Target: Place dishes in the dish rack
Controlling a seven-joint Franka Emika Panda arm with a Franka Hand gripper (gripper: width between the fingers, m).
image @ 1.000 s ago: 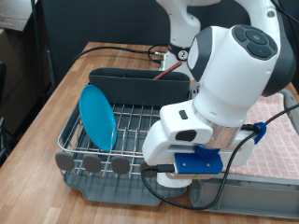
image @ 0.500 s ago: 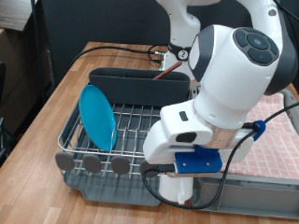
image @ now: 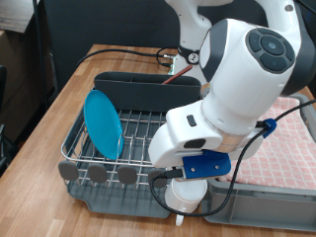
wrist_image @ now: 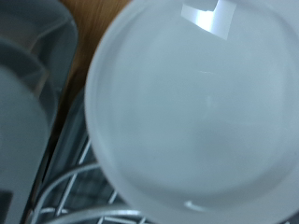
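The light-blue plate (image: 103, 122) stands on edge in the wire dish rack (image: 75, 141), at the exterior view's left. The white mug (image: 185, 195) shows just under my hand at the rack's near right corner. In the wrist view the mug's round open mouth (wrist_image: 192, 112) fills the frame from very close. My gripper is hidden under the big white wrist (image: 197, 138), and no fingers show in either view. The wooden spoon's handle sticks up out of the rack's back bin.
The rack's dark grey back bin (image: 138, 91) and its row of grey discs (image: 99, 174) are in view. The grey crate (image: 272, 211) with pink checked cloth (image: 288, 148) sits at the exterior view's right. Cables trail across the wooden table (image: 59, 104).
The arm has shifted slightly to the exterior view's left and higher. More of the white mug now shows beneath the hand.
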